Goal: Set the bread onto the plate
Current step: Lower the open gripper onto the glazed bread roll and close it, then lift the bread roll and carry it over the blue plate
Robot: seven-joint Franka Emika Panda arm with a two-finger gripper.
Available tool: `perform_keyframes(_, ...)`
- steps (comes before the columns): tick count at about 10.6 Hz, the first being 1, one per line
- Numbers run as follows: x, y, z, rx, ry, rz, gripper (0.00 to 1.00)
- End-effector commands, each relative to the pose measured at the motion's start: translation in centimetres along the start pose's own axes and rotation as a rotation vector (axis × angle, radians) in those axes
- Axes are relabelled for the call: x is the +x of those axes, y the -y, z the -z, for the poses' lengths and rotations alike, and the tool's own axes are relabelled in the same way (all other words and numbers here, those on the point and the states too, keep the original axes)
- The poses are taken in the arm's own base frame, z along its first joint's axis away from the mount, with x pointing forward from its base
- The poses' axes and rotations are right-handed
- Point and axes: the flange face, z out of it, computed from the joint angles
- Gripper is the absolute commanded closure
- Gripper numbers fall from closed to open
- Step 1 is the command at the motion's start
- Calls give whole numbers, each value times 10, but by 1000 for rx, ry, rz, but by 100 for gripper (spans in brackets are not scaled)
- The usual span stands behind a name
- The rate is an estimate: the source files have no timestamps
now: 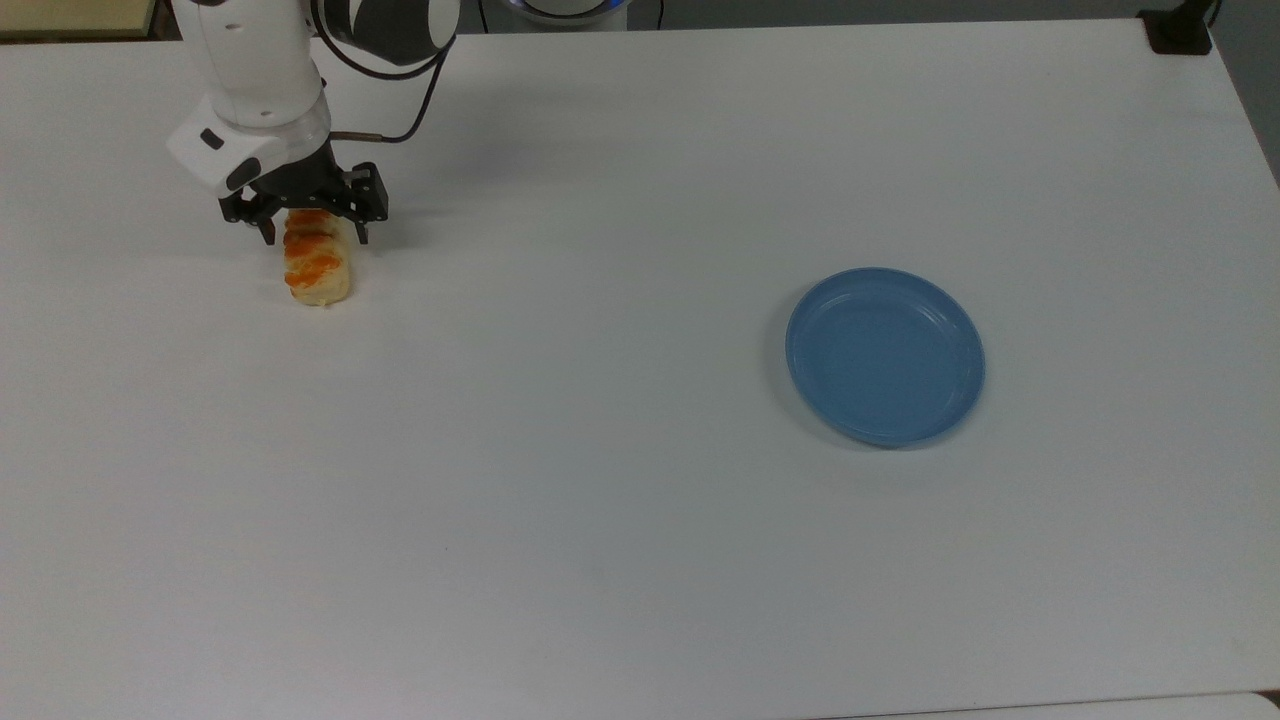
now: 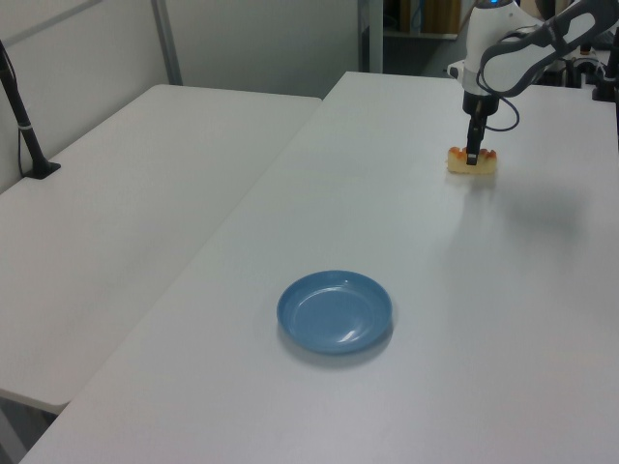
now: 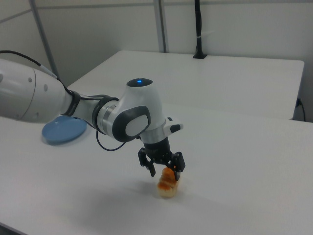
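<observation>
The bread (image 1: pixel 318 270) (image 2: pixel 472 162) (image 3: pixel 167 186), a pale-yellow roll with orange glazed bumps, lies on the white table (image 1: pixel 600 400) at the top view's left. My gripper (image 1: pixel 313 238) (image 2: pixel 472 158) (image 3: pixel 165 172) is low over the roll's far end, open, with one finger on each side of it. The blue plate (image 1: pixel 885 355) (image 2: pixel 335 311) (image 3: pixel 64 130) sits bare toward the top view's right, far from the bread.
A second white table (image 2: pixel 126 193) adjoins on the left view's left, with a black post (image 2: pixel 24 126) on it. A black clamp (image 1: pixel 1178 30) sits at the top view's upper right corner. The white arm (image 3: pixel 88 110) stretches over the table in the right view.
</observation>
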Motion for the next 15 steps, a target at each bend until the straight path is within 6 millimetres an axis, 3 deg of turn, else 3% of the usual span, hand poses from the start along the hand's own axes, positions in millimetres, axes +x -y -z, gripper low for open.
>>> perform_keyframes(1,2,0,-13,-3,8,-7,39)
perform_keyframes(3,1,0,-14,0,13,-12,56)
perform_keyframes(5,2,1,-7,0,10,-38,59)
perform_keyframes(7,9,20,22,16,23,-67,59)
perform_keyframes(13,72,177,175,51,47,-202,59)
perform_keyframes(15,86,234,216,116,-13,-276,59)
